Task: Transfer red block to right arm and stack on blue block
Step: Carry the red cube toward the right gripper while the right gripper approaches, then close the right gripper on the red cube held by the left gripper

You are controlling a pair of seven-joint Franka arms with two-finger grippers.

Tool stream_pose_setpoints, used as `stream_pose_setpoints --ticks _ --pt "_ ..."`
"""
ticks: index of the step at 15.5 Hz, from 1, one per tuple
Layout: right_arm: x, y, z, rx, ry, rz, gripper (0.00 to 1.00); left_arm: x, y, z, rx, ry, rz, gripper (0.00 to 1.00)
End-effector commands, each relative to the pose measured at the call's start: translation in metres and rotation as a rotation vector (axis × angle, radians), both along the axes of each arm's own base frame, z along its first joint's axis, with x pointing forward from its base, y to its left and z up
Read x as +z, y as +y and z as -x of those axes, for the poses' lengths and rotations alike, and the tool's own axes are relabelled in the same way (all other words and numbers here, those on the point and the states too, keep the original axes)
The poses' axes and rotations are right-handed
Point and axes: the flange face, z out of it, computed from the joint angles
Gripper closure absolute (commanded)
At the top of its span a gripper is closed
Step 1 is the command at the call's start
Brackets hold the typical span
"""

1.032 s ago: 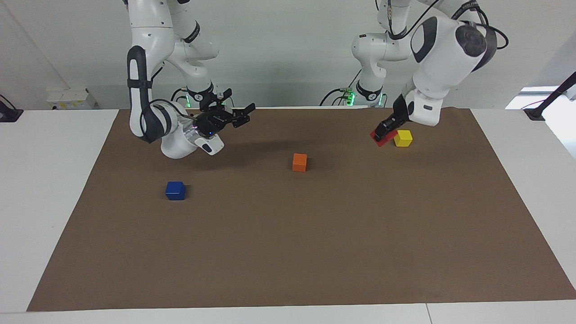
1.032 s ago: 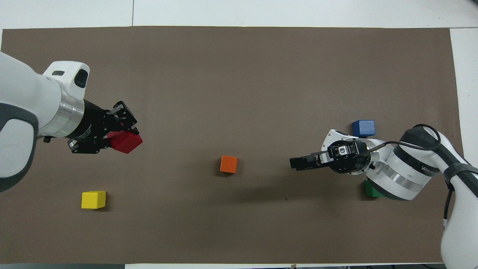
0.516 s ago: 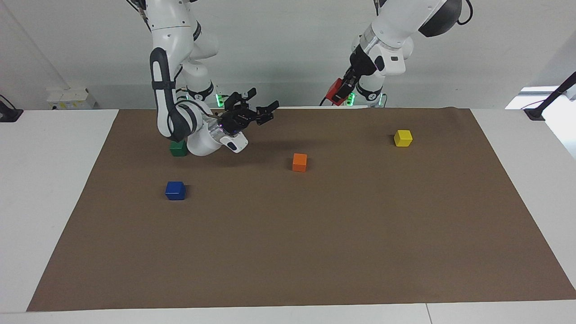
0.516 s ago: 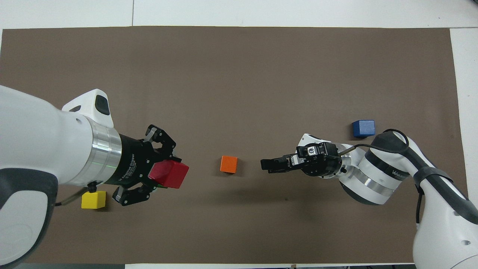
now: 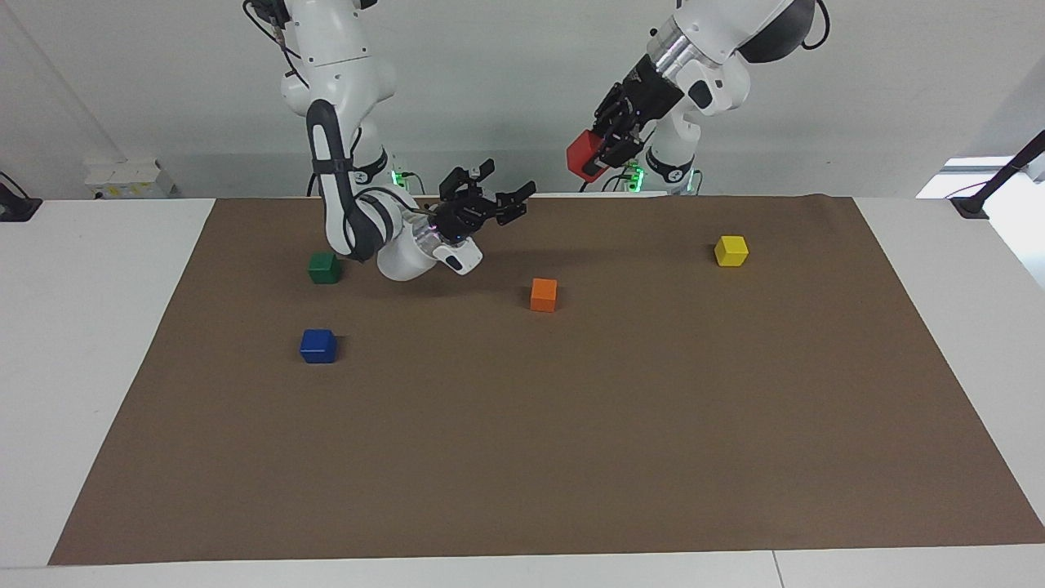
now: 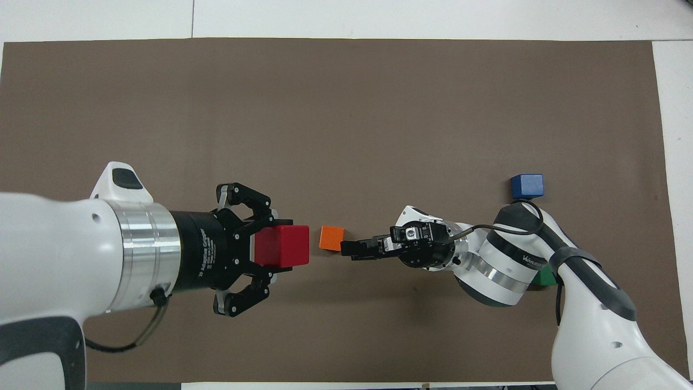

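The left claw (image 5: 589, 157), raised high above the brown paper-covered worktop (image 5: 571, 457), is clamped on the glossy red block (image 5: 581, 153). The right claw (image 5: 498, 194) hangs with fingers apart, over the mat at the orange cube's (image 5: 544, 294) ten o'clock. The glossy blue block (image 5: 317, 345) sits at the matte green cube's (image 5: 324, 267) six o'clock.

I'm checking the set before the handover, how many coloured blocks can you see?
5. The red block is in the left gripper, in the air. On the mat: orange block mid-table, yellow block toward the left arm's end, green block and blue block toward the right arm's end.
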Motion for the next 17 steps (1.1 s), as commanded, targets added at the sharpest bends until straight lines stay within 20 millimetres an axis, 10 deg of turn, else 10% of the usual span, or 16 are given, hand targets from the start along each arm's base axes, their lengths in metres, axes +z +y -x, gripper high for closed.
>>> stream_pose_setpoints --ticks 1,17 --pt "0.003 0.019 0.002 -0.035 -0.01 -0.045 0.0 -0.001 0.003 0.023 0.052 -0.015 0.029 1.0" --pt "0.016 0.085 0.02 -0.096 -0.05 -0.056 0.0 -0.022 -0.025 0.049 0.214 0.008 0.023 1.0"
